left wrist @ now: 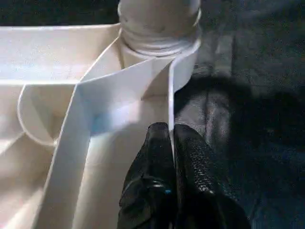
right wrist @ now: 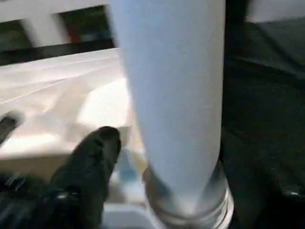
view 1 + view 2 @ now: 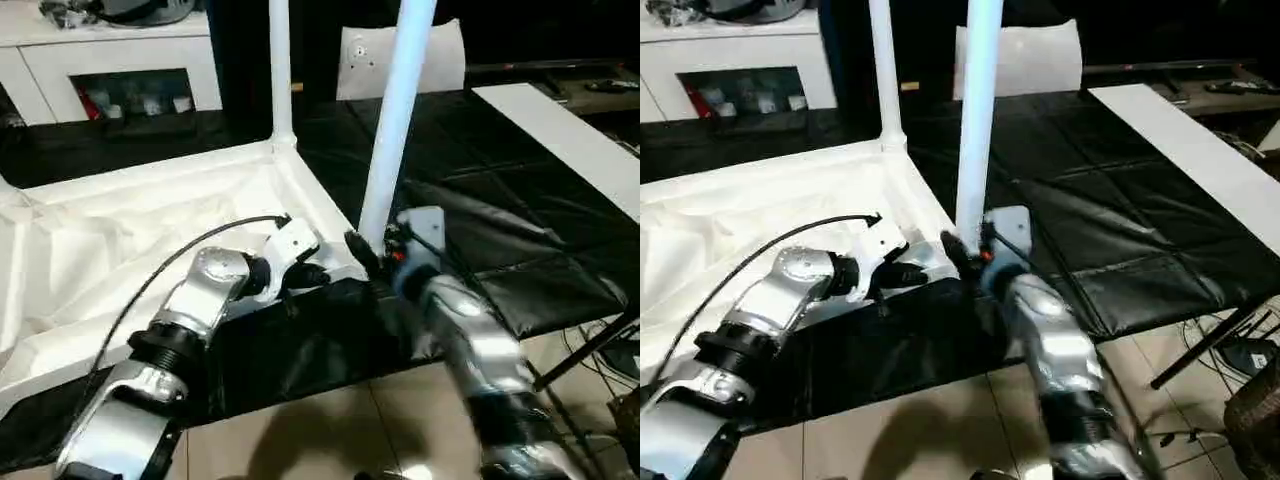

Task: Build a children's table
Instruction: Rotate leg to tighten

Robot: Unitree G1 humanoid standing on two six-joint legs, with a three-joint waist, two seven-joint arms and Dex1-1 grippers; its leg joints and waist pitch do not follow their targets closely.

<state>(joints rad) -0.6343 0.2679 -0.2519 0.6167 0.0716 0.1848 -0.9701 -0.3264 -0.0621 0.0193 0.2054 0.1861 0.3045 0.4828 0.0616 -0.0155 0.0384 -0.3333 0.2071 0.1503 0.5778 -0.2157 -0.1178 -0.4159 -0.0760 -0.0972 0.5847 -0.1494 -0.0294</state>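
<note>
The children's table top [image 3: 150, 225] lies upside down on a black mat, ribbed underside up. Two white legs stand upright in its corner sockets: a far one [image 3: 280, 60] and a near one [image 3: 395, 130]. My left gripper [image 3: 320, 272] is shut on the thin rim wall [image 1: 143, 81] of the top, just beside the near corner socket [image 1: 159, 28]. My right gripper [image 3: 372, 258] sits at the base of the near leg [image 2: 176, 95], open. One black finger [image 2: 97, 152] stands a little off the leg's side; the other is hidden behind the leg.
The black mat [image 3: 500, 230] spreads to the right of the table top. A long white board [image 3: 560, 130] lies along its right side. A white cabinet [image 3: 110, 60] stands at the back left, a white cushion-like bag [image 3: 445, 55] behind the near leg. Cables and stand legs [image 3: 600, 350] are at the lower right.
</note>
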